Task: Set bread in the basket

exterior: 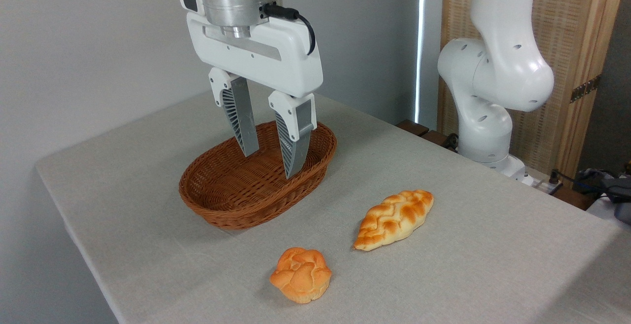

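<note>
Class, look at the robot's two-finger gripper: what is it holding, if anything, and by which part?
Nothing is held. The gripper hangs open and empty over the oval brown wicker basket; the small round orange-golden knotted bun lies untouched on the table.

Single fixed camera, raised, near table (443,265) corner, angled down toward arm base (493,131)

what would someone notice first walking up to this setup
Probably the big white gripper, hanging open and empty above the brown wicker basket at the middle of the table, with nothing in the basket. Next, the two bright orange-golden breads in front: the round knotted bun nearest the camera and the longer braided loaf to its right, both lying on the grey tablecloth, apart from the basket.
</note>
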Tool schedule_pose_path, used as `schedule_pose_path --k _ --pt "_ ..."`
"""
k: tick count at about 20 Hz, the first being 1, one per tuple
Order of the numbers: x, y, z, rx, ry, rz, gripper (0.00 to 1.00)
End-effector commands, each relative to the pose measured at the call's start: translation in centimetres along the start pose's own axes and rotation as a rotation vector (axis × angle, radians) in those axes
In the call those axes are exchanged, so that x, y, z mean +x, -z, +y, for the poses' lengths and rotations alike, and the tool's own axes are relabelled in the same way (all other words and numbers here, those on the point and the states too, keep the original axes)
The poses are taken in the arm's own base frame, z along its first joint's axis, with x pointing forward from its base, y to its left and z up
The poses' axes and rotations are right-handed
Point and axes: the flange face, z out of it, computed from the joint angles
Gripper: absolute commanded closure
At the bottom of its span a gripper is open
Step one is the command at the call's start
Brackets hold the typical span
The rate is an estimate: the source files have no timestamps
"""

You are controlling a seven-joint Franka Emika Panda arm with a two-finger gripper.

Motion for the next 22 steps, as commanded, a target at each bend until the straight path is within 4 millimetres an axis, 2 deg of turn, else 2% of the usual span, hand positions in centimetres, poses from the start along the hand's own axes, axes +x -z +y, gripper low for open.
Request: schedule_pose_path --k 1,22 --pt "-0.21 0.27 0.53 -0.025 -0.067 -0.021 0.00" --pt "-0.21 0.70 0.74 -0.014 -0.076 -0.017 0.00"
